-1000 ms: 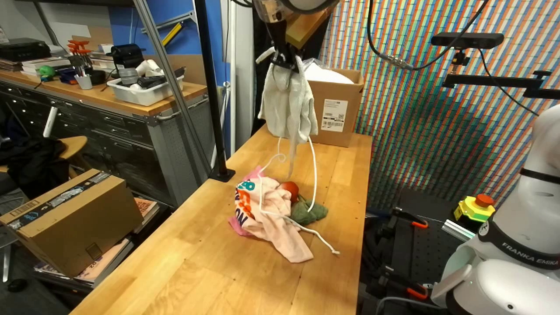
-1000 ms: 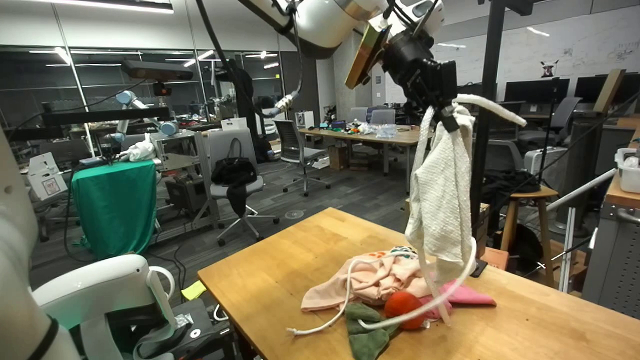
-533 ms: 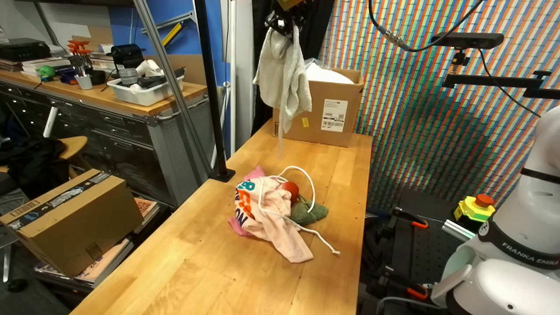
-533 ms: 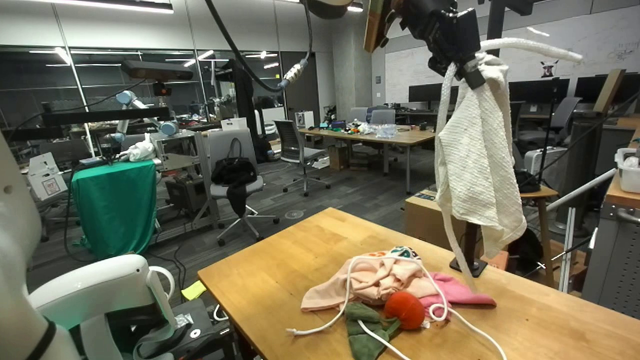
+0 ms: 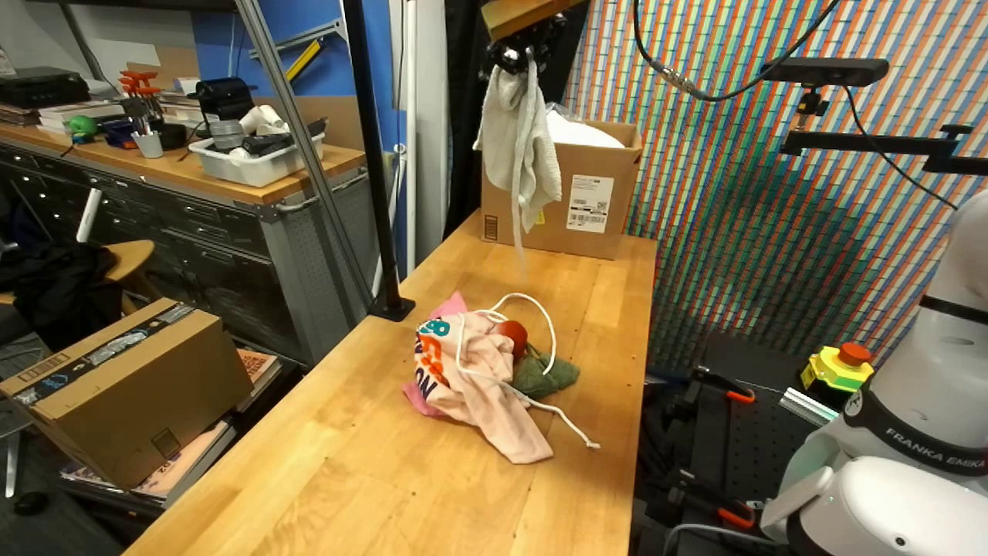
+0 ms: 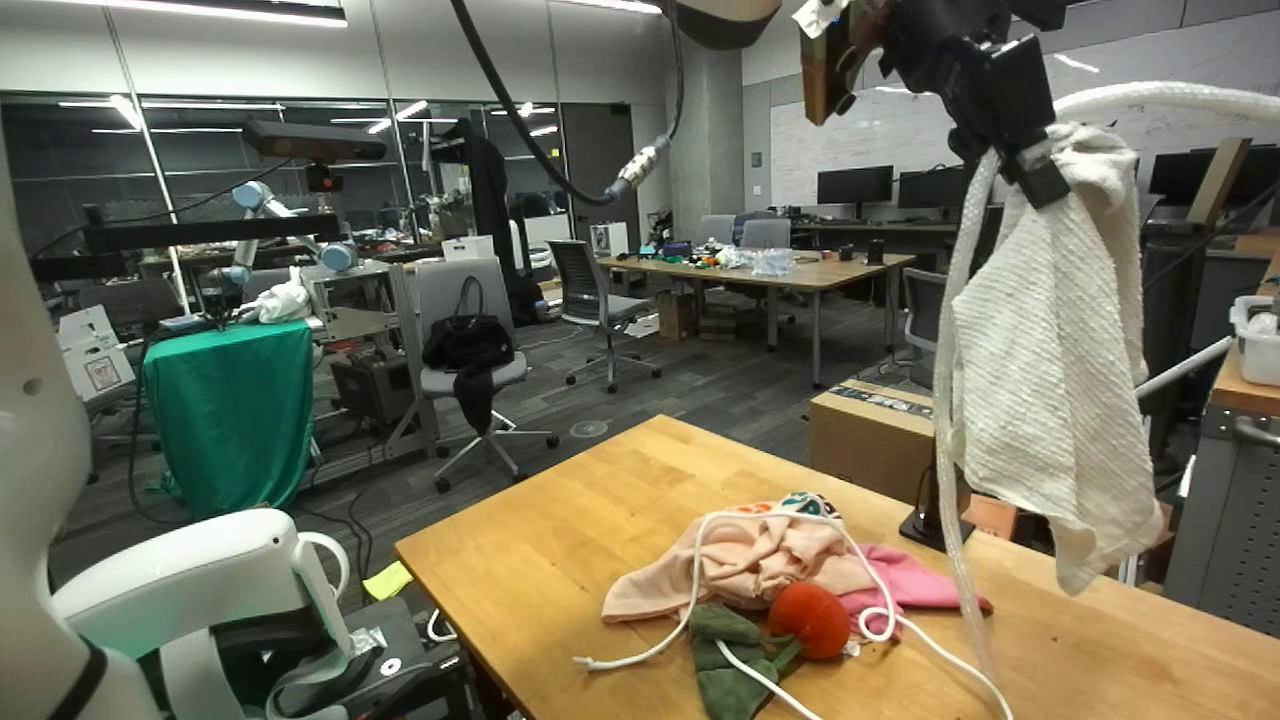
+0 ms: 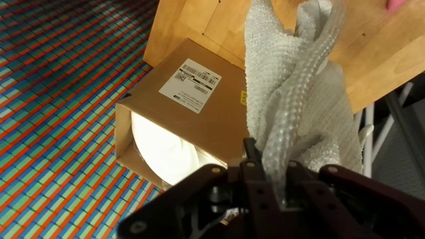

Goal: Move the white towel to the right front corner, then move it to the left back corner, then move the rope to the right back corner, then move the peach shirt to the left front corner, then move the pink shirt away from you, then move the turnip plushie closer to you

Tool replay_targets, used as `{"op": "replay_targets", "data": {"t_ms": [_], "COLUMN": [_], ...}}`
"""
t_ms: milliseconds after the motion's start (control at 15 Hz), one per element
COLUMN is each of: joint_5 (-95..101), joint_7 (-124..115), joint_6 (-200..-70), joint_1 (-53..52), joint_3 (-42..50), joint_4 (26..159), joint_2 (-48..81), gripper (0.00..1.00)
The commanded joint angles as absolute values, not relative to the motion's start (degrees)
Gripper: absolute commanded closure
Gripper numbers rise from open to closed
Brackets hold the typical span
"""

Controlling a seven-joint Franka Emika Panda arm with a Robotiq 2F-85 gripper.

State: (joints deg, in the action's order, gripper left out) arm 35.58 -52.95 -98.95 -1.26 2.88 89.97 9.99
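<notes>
Black two-finger gripper (image 6: 1030, 175) clamps white textured cloth towel (image 5: 502, 135) plus white braided cord (image 7: 294, 99); in an exterior view, towel hangs mid-air before far brown cardboard box (image 5: 556, 224). On wooden table (image 5: 417, 479), white rope (image 5: 553, 333) crosses peach lettered fabric shirt (image 5: 486, 403) partly covering pink fabric shirt (image 6: 915, 582); round red-and-green plush turnip (image 5: 512, 337) sits just right.

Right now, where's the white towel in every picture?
In an exterior view, the white towel hangs at the upper middle.
In an exterior view, the white towel hangs on the right.
In the wrist view, the white towel is right of middle, running up to the picture's top.
Shared landmark: the wooden table, in all three.
</notes>
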Motion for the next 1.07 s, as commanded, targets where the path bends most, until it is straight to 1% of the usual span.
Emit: {"op": "replay_targets", "data": {"t_ms": [0,533,1000], "joint_5": [36.2,34.9,33.9], "joint_7": [-57.3,-61.2,-61.5], "joint_6": [-98.3,-98.0,-97.0], "joint_1": [0.2,4.4,6.6], "joint_3": [5.4,11.2,13.7], "joint_4": [86.2,86.9,86.8], "joint_2": [15.0,21.3,25.2], "gripper": [0.92,0.92,0.92]}}
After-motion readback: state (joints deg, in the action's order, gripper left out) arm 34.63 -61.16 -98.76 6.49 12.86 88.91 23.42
